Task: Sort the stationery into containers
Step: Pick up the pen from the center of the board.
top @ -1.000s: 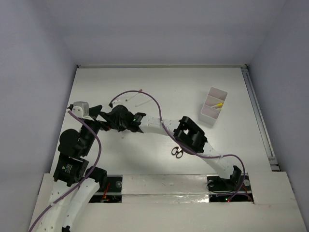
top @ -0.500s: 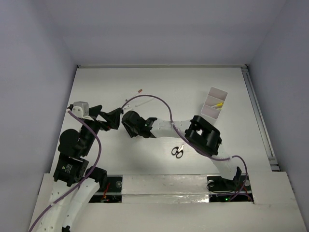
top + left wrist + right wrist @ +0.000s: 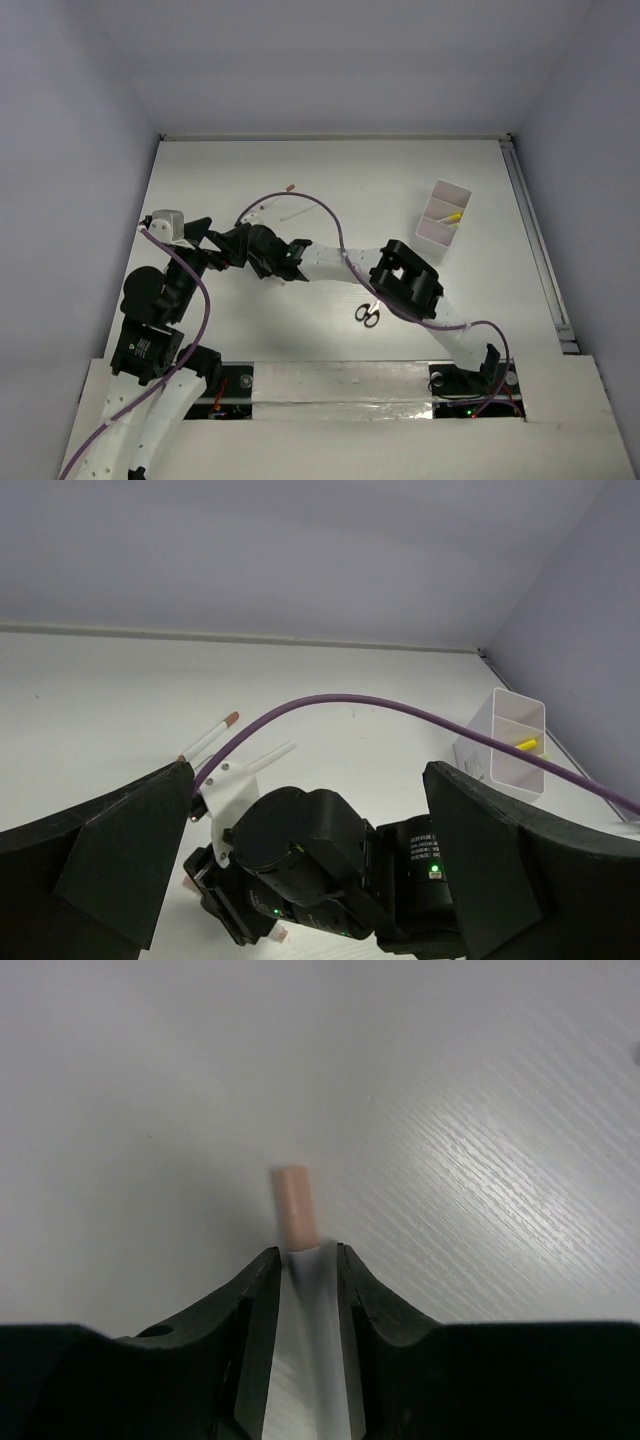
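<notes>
My right gripper (image 3: 305, 1252) is slightly open around a thin white pen (image 3: 312, 1340). The pen's pinkish cap (image 3: 295, 1205) sticks out past the fingertips, just above the white table. In the top view this gripper (image 3: 278, 270) is at the left-middle of the table, right in front of my left gripper (image 3: 228, 243). My left gripper (image 3: 308, 780) is open and empty, its jaws wide around the view of the right wrist. Two more white pens lie behind, one red-capped (image 3: 278, 196), one plain (image 3: 295, 214). Black-handled scissors (image 3: 367, 314) lie mid-table. The white divided tray (image 3: 441, 238) holds a yellow pen (image 3: 453, 217).
The purple cable (image 3: 320, 210) of my right arm loops over the loose pens. The tray stands at the right, near the table's raised right edge rail (image 3: 535, 240). Walls close the table at the back and sides. No eraser blocks show.
My right arm swung right and then back to the left, its gripper staying low beside my left gripper. The left arm has hardly moved.
</notes>
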Available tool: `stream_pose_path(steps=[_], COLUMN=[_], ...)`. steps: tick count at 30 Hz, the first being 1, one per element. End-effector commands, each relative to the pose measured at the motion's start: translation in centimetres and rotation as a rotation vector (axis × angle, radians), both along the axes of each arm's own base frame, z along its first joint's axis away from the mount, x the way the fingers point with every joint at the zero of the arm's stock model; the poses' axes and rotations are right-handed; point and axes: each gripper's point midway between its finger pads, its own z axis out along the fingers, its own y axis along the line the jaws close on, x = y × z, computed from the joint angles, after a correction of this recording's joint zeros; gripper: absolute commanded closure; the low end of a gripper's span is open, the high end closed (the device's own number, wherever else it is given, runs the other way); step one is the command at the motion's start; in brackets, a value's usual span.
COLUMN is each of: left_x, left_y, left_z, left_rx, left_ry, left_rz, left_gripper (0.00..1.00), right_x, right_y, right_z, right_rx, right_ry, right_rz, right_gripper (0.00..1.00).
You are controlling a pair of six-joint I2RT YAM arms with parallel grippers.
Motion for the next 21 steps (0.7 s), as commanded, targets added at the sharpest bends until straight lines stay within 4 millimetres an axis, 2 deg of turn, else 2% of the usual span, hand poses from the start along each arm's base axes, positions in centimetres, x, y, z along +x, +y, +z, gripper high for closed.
stream_pose_path(steps=[1, 2, 3, 5, 6, 7, 8, 9, 10, 12, 13, 14, 15, 16, 17, 18, 19, 20, 21], left_x=[0.0, -0.1, 0.0, 0.0, 0.0, 0.0, 0.0, 0.0, 0.0, 0.0, 0.0, 0.0, 0.0, 0.0, 0.0, 0.0, 0.0, 0.0, 0.0], left_y=[0.3, 0.3, 0.3, 0.4, 0.3, 0.3, 0.3, 0.3, 0.3, 0.3, 0.2, 0.2, 0.2, 0.2, 0.1, 0.1, 0.1, 0.1, 0.1], left_z=[2.2, 2.3, 2.3, 2.4, 2.3, 2.3, 2.3, 2.2, 2.2, 2.2, 2.2, 2.2, 2.2, 2.2, 2.2, 2.2, 2.2, 2.2, 2.2], left_rx=[-0.023, -0.023, -0.023, -0.023, -0.023, -0.023, -0.023, -0.022, -0.022, -0.023, -0.023, -0.023, -0.024, -0.024, -0.023, -0.024, -0.024, -0.024, -0.023], left_ry=[-0.058, -0.061, -0.06, -0.061, -0.06, -0.06, -0.06, -0.058, -0.058, -0.058, -0.058, -0.058, -0.058, -0.058, -0.056, -0.058, -0.058, -0.059, -0.058], left_rz=[0.011, 0.013, 0.014, 0.014, 0.014, 0.014, 0.014, 0.014, 0.014, 0.011, 0.009, 0.006, 0.005, 0.005, 0.002, 0.002, 0.0, -0.001, -0.001], left_gripper=[0.01, 0.01, 0.01, 0.01, 0.01, 0.01, 0.01, 0.01, 0.01, 0.01, 0.01, 0.01, 0.01, 0.01, 0.01, 0.01, 0.01, 0.01, 0.01], right_x=[-2.0, -2.0, -1.9, -1.5, -1.2, 0.1, 0.7, 0.6, 2.4, 3.6, 4.6, 5.1, 5.8, 6.2, 7.5, 8.0, 8.0, 8.2, 8.8], right_y=[-4.1, -4.1, -4.1, -4.1, -5.1, -5.1, -5.7, -7.2, -7.5, -9.0, -11.2, -12.4, -13.6, -16.0, -18.7, -20.4, -23.7, -25.8, -28.5], right_z=[-7.6, -7.6, -7.0, -5.9, -6.1, -3.5, -2.5, -2.6, 1.3, 3.9, 4.0, 7.9, 9.6, 9.5, 10.7, 14.9, 14.2, 15.1, 18.8], right_rx=[-0.249, -0.248, -0.239, -0.214, -0.218, -0.158, -0.136, -0.138, -0.035, 0.072, 0.114, 0.214, 0.277, 0.314, 0.346, 0.449, 0.418, 0.427, 0.515], right_ry=[0.104, 0.104, 0.096, 0.066, 0.065, 0.023, 0.005, 0.003, -0.048, -0.06, -0.07, -0.101, -0.132, -0.165, -0.206, -0.285, -0.327, -0.371, -0.469], right_rz=[0.029, 0.027, 0.023, 0.004, -0.021, -0.074, -0.104, -0.134, -0.185, -0.252, -0.302, -0.344, -0.382, -0.444, -0.513, -0.555, -0.637, -0.685, -0.753], right_gripper=[0.66, 0.72, 0.83, 0.89, 0.9, 0.9, 0.92, 0.92, 0.92, 0.92, 0.92, 0.92, 0.92, 0.92, 0.92, 0.93, 0.93, 0.94, 0.94])
